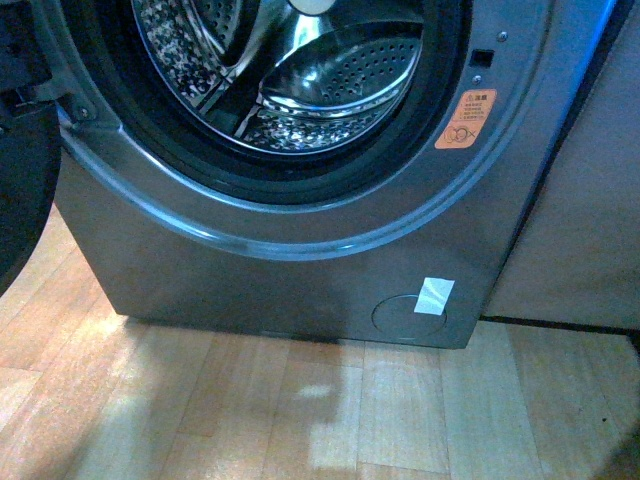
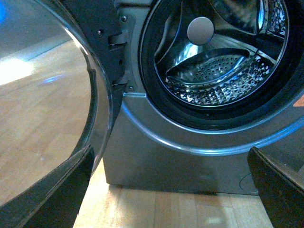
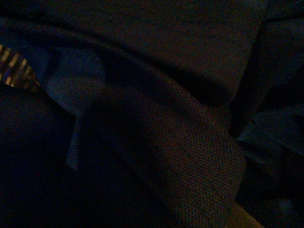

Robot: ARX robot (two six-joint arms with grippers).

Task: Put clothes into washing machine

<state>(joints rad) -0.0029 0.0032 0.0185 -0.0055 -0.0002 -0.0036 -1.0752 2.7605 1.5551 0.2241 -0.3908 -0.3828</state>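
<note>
Dark blue clothes [image 3: 156,142] fill right wrist picture, very close, all wrinkly. Right gripper not seen; can't tell if open or shut. Left gripper [image 2: 169,154] wide open, fingers far apart, facing washing machine [image 1: 300,270]. Front view: wood floor [image 1: 200,410] at bottom, white tape [image 1: 434,296] lower right, orange sticker [image 1: 466,119] upper right, shiny drum [image 1: 330,80] at top. Door [image 2: 71,95] open.

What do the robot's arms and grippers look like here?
Only the left gripper shows: two plain black, wedge-shaped fingers, no cables or markings visible. A dark navy garment fills the right wrist view; the front view shows no arm.
</note>
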